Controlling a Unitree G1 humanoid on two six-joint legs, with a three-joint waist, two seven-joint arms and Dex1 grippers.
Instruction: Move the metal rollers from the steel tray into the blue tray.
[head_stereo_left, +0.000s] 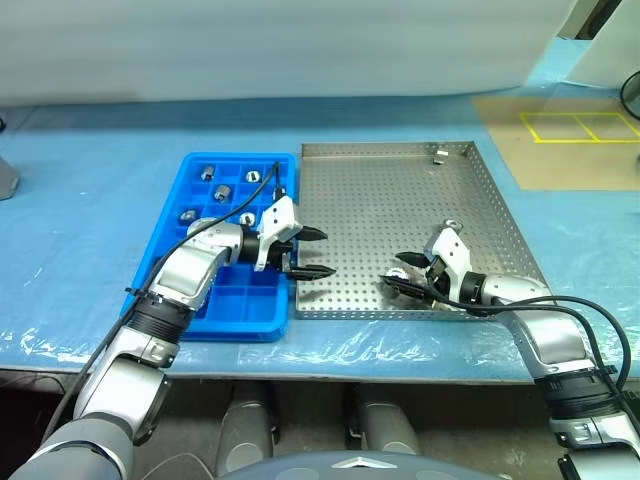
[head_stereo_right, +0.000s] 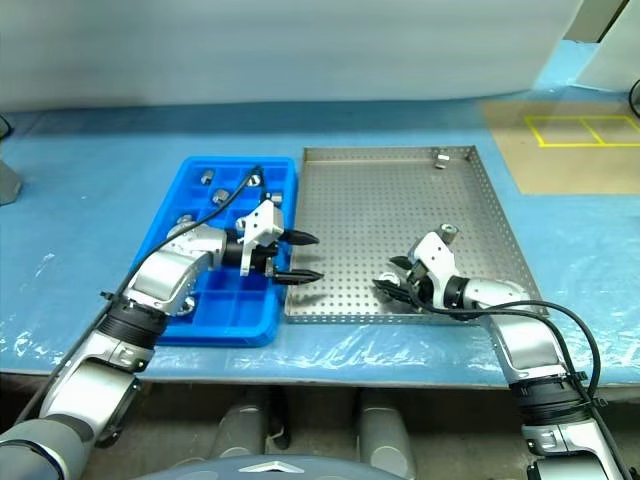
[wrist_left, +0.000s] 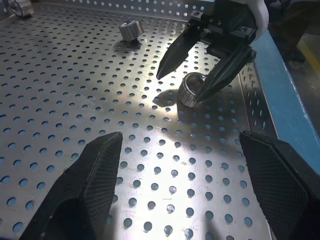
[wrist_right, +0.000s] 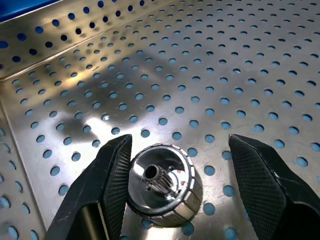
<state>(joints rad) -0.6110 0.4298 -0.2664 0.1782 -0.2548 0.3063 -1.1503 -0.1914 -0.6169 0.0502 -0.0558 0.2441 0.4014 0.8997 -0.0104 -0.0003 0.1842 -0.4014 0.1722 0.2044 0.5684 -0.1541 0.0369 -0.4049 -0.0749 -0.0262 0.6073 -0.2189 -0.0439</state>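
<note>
The steel tray (head_stereo_left: 400, 190) is seen on the blue-covered desk (head_stereo_left: 80, 200), with the blue tray (head_stereo_left: 165, 255) touching it at 9 o'clock. The left gripper (head_stereo_left: 308, 253) is held wide and empty over the seam between them. The right gripper (wrist_right: 175, 170) is parted around a roller (wrist_right: 162, 187) near the steel tray's 6 o'clock rim; one finger touches it, the other stands apart. Two more rollers (head_stereo_left: 452, 226) lie there, one at the 1 o'clock corner (head_stereo_left: 438, 155). Several rollers (head_stereo_left: 222, 191) sit in the blue tray's far compartments, partly hidden by the left arm.
</note>
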